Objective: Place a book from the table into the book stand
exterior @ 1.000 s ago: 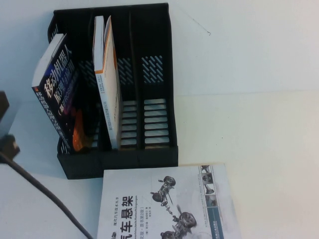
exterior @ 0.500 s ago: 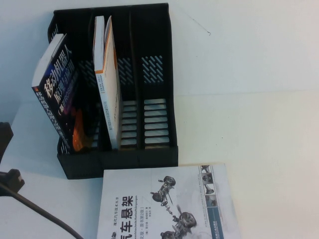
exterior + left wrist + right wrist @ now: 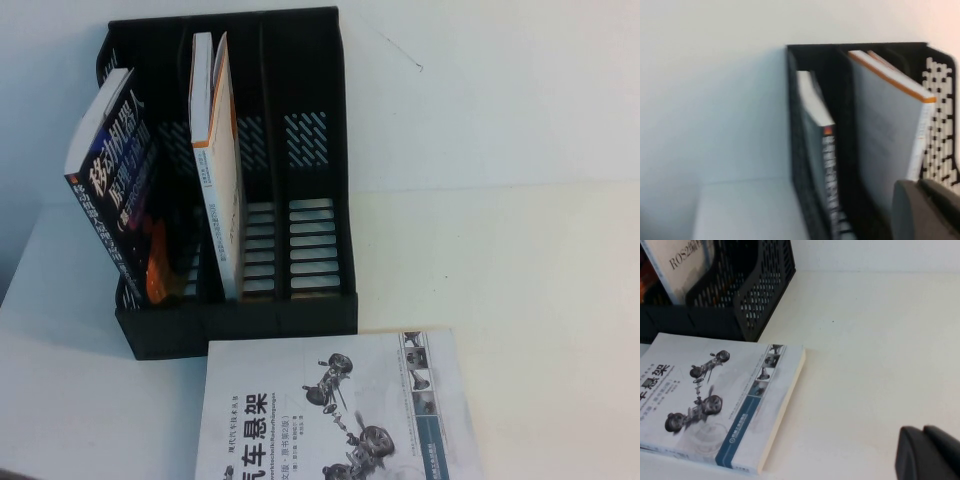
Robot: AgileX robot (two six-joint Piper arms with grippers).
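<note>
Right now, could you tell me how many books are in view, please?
3. The dark book leans in the stand's left slot, the white-and-orange book stands in the next slot, and the grey book lies flat on the table before the stand.

Stand behind, flat book in front.
My book stand [image 3: 236, 310] holds two books [image 3: 218, 160] in its left compartments; the table's book [image 3: 335, 420] lies just before it.

Each hand shows only a dark corner: left hand [image 3: 925, 210] (blurred), right hand [image 3: 930, 452].
</note>
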